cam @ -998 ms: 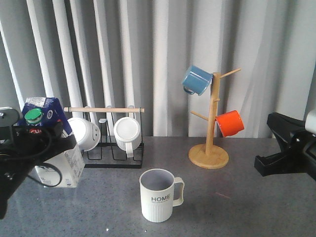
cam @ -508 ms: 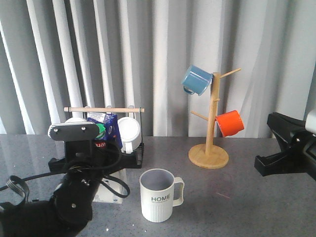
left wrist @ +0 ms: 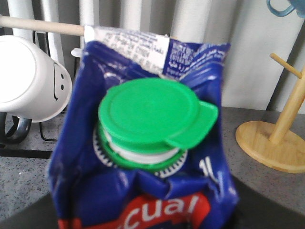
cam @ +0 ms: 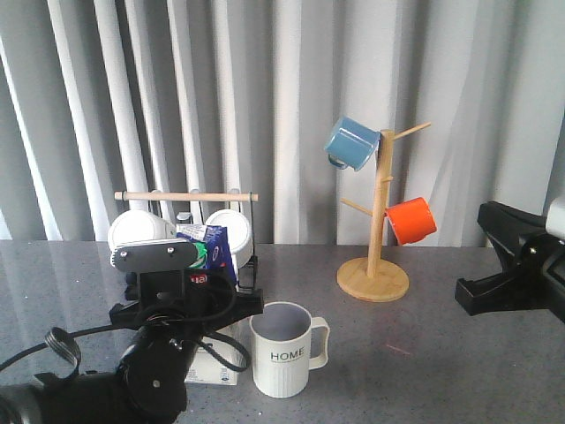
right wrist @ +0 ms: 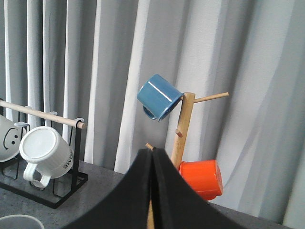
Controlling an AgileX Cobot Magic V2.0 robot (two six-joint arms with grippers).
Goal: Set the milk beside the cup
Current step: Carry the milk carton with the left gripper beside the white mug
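Observation:
The milk (cam: 210,250), a carton with a dark blue top, green cap and white bottom, is held in my left gripper (cam: 188,307), which is shut on its sides. It stands tilted just left of the cup (cam: 281,352), an off-white ribbed "HOME" mug near the table's front. The carton's white base (cam: 219,368) is low by the table; I cannot tell whether it touches. The left wrist view shows the green cap (left wrist: 152,120) and the red label close up, with the milk filling my left gripper (left wrist: 143,222). My right gripper (cam: 466,296) is shut and empty at the right, its fingertips (right wrist: 151,157) pressed together.
A black rack (cam: 249,269) with white mugs (cam: 231,228) stands behind the carton. A wooden mug tree (cam: 374,276) with a blue mug (cam: 350,143) and an orange mug (cam: 412,221) stands at the back right. Grey curtains hang behind the table.
My left gripper has carried the milk from the far left to the right, up to the left side of the cup. The right arm has not moved.

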